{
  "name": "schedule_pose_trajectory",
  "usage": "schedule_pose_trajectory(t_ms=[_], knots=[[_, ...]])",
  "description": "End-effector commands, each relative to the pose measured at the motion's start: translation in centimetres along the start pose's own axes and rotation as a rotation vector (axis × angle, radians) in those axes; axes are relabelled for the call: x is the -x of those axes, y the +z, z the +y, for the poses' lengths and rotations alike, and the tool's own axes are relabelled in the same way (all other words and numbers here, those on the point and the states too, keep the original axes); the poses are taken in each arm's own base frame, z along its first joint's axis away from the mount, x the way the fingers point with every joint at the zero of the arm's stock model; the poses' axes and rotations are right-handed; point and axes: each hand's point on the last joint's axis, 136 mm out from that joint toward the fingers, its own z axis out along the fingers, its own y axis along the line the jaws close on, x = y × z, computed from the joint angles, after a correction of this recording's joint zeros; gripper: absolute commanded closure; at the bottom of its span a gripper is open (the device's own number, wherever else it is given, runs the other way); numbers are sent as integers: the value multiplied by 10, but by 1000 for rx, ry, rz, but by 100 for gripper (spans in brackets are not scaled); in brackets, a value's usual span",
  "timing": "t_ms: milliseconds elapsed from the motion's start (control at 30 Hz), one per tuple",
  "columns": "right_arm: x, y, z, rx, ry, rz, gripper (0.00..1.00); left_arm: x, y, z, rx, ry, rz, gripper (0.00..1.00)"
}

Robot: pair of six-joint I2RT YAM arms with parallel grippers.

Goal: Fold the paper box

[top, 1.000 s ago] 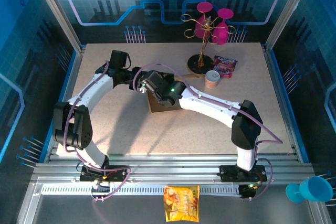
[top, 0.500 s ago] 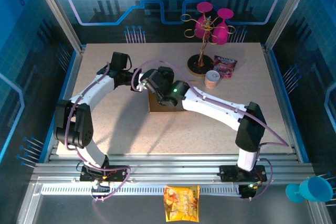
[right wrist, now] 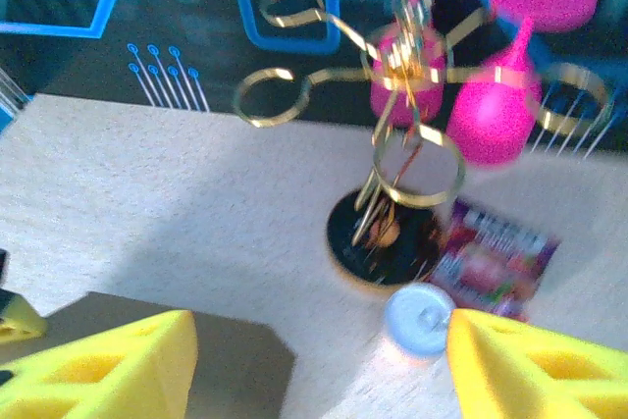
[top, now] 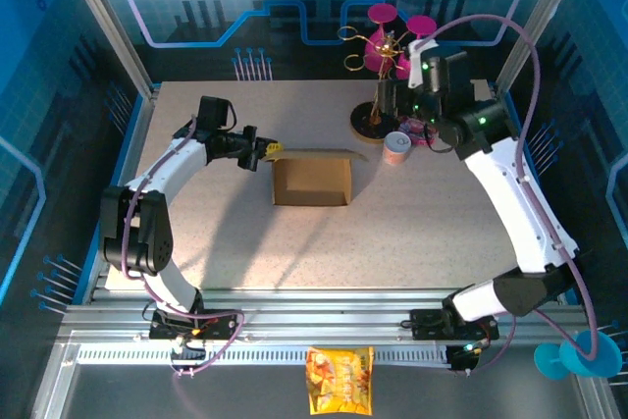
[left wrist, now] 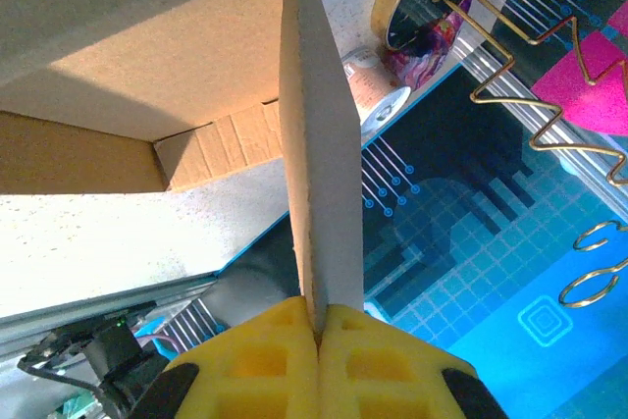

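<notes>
The paper box (top: 312, 183) is plain brown cardboard and sits mid-table with its walls partly raised. My left gripper (top: 263, 152) is at the box's back left corner, shut on the edge of a flap. In the left wrist view the yellow fingers (left wrist: 265, 360) pinch that flap (left wrist: 319, 144) edge-on, with the box's inside (left wrist: 128, 76) to the left. My right gripper (right wrist: 319, 345) is open with nothing between its fingers. It hangs over the back right near the stand, and a shaded flap corner (right wrist: 226, 360) shows below it. The right arm (top: 486, 130) is raised high.
A gold wire stand (top: 376, 117) with pink cups is at the back right. Next to it stand a small can (top: 396, 149) and a purple snack packet (top: 422, 125). A yellow-orange snack bag (top: 340, 380) lies on the front rail, and a blue cup (top: 579, 355) sits at the far right.
The right arm has lifted off the box and swung to the back right, its gripper now open. The left gripper has shut on the flap and stays at the box.
</notes>
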Motion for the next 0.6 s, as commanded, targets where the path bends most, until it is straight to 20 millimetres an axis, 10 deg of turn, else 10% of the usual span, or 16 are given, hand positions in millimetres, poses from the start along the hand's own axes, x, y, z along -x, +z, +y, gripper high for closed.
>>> schedule_pose_trajectory(t_ms=[0,567], knots=[[-59,33,9,97,325,301,35,-12,-7,1,-3,31,44,100],[-150,107,41,275,550,698,45,-17,-10,5,-10,73,70,100]])
